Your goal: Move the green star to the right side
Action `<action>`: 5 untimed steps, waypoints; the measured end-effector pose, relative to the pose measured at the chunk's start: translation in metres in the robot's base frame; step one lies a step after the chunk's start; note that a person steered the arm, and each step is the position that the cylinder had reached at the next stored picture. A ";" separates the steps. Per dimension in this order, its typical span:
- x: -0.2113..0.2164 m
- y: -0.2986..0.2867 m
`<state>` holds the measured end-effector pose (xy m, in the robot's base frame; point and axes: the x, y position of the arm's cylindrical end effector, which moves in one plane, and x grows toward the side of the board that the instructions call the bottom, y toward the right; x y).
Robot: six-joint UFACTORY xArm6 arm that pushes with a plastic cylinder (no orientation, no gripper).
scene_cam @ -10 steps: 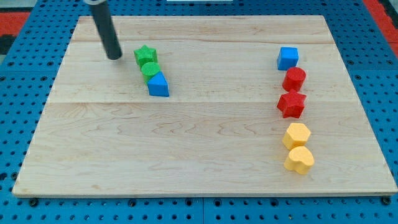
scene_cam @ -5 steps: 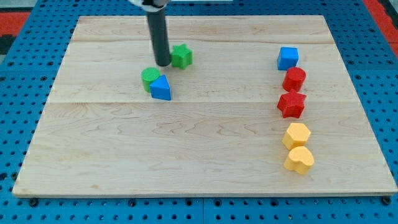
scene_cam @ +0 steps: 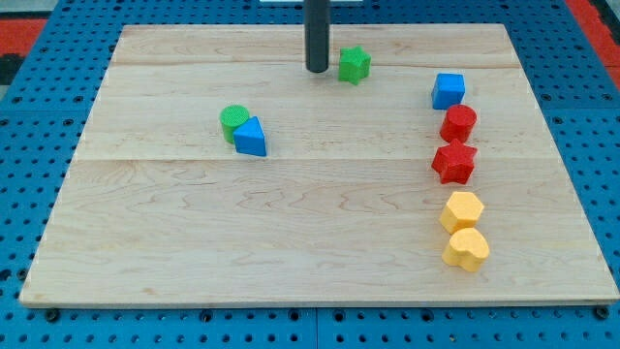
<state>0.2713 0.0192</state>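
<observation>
My tip (scene_cam: 317, 70) has swept right and slightly farther up the board, pushing the green star (scene_cam: 354, 65) away from the green cylinder (scene_cam: 232, 120), seemingly just clear of it now.

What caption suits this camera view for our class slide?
My tip sits just left of the green star block, heading towards the blue cube.

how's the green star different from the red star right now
Colour: the green star is green, the red star red.
Place: the green star sits alone near the view's top, with my tip just to its left; the red star stands in the column on the view's right, between the red cylinder and a yellow block.
Size: the green star looks smaller.
Both are star-shaped.
</observation>
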 end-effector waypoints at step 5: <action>0.013 0.065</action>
<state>0.2843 0.0842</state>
